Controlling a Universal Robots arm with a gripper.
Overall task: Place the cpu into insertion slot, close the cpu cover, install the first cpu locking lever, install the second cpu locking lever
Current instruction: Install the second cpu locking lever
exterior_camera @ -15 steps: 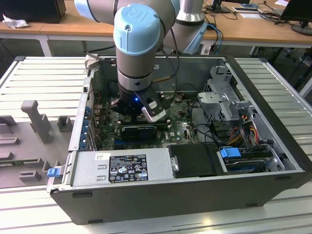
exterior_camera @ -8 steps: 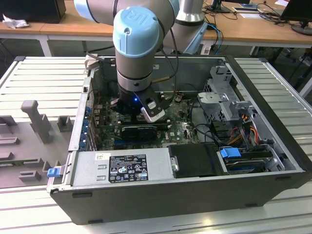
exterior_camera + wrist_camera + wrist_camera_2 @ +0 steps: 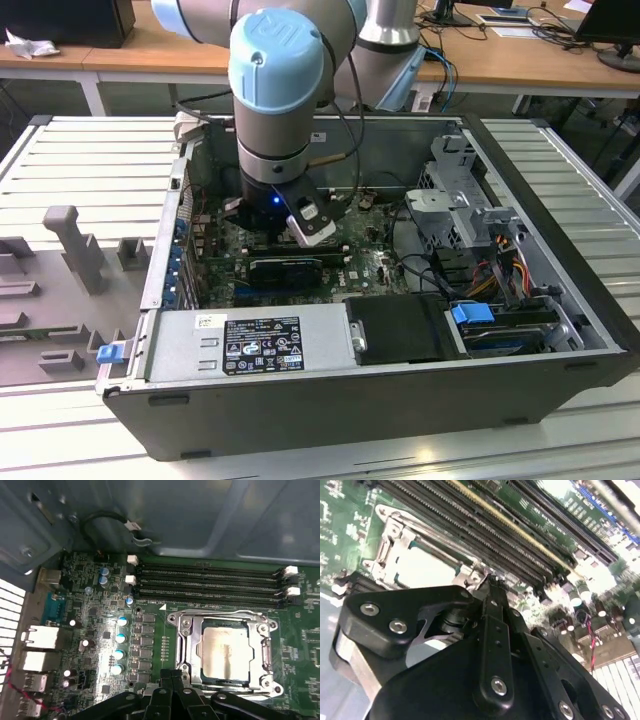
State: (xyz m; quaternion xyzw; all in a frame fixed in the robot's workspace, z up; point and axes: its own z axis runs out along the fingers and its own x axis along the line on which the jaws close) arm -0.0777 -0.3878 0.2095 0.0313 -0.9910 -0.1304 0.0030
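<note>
With its fingers drawn together and holding nothing, the gripper [image 3: 171,677] sits at the edge of the cpu cover [image 3: 264,652], which lies closed over the cpu [image 3: 225,647] seated in the insertion slot, beside the memory slots [image 3: 210,582].

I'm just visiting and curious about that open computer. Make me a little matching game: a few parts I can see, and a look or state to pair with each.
Things:
1. cpu
2. cpu cover
3. memory slots
4. gripper

Descriptions:
A. long black rows with white clips at the ends
B. grey metal frame lying down around the chip
C. pale silvery square seated in the socket
D. black fingers together at the socket's edge

Pairs: 1-C, 2-B, 3-A, 4-D
</note>
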